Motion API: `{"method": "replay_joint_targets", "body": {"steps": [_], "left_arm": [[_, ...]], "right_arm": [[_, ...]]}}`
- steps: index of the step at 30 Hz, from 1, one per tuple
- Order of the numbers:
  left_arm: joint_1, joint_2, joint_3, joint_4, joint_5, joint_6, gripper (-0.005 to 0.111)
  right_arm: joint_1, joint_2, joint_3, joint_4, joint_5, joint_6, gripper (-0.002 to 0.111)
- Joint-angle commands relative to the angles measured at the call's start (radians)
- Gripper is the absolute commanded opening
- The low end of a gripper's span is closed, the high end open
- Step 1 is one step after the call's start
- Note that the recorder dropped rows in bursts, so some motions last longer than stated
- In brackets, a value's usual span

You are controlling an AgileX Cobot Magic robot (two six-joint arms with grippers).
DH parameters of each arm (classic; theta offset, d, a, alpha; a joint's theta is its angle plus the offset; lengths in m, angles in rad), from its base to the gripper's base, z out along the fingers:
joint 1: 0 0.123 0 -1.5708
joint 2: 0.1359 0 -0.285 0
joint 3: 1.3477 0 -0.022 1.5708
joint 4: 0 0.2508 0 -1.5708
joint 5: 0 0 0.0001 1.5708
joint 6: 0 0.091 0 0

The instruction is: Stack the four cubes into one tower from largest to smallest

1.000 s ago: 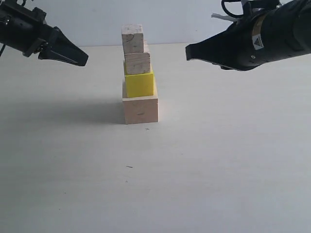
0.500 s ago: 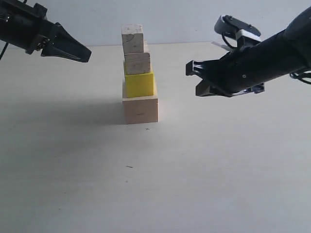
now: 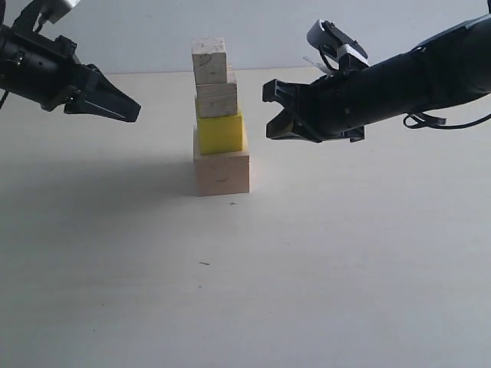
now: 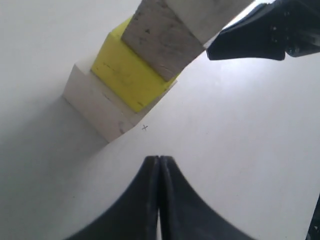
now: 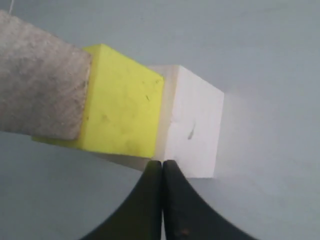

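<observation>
L gripper (image 3: 133, 113) hangs in the air left of the tower (image 3: 218, 103), well apart, tips pointing toward it. In my L wrist view its jaws are pressed tight together w/ nothing between them. Tower stands mid-table: big cube (image 3: 222, 173) on the table (image 3: 345, 261), yellow cube (image 3: 221, 132) on that, grained cube (image 3: 217, 100) next, top cube (image 3: 209, 60) last, sitting a bit left of ctr. R gripper (image 5: 162, 165) hangs right of the tower at abt yellow-cube height, near but not touching. R wrist view shows its tips closed on each other, empty; ext view gives it a forked outline, so I go by the wrist cam. Table is pale and matte, white wall (image 3: 268, 31) behind. L wrist view picks up a tiny x mark (image 4: 144, 127) near the big cube's corner. R wrist view takes in only the lower three cubes.
</observation>
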Motion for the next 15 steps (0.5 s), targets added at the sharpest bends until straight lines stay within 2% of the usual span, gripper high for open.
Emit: {"method": "replay_joint_targets", "body": {"steps": [1,6,15], "left_arm": [[0.002,-0.005,0.002,0.0,-0.009,0.008,0.0],[0.002,-0.005,0.002,0.0,-0.022,0.016,0.0],[0.002,-0.005,0.002,0.0,-0.028,0.017,0.0]], "right_arm": [[-0.006,0.027,-0.05,0.013,0.031,0.014,0.0],[-0.006,0.075,-0.086,0.062,0.101,0.014,0.0],[-0.006,0.098,-0.086,0.095,0.098,0.012,0.0]]}}
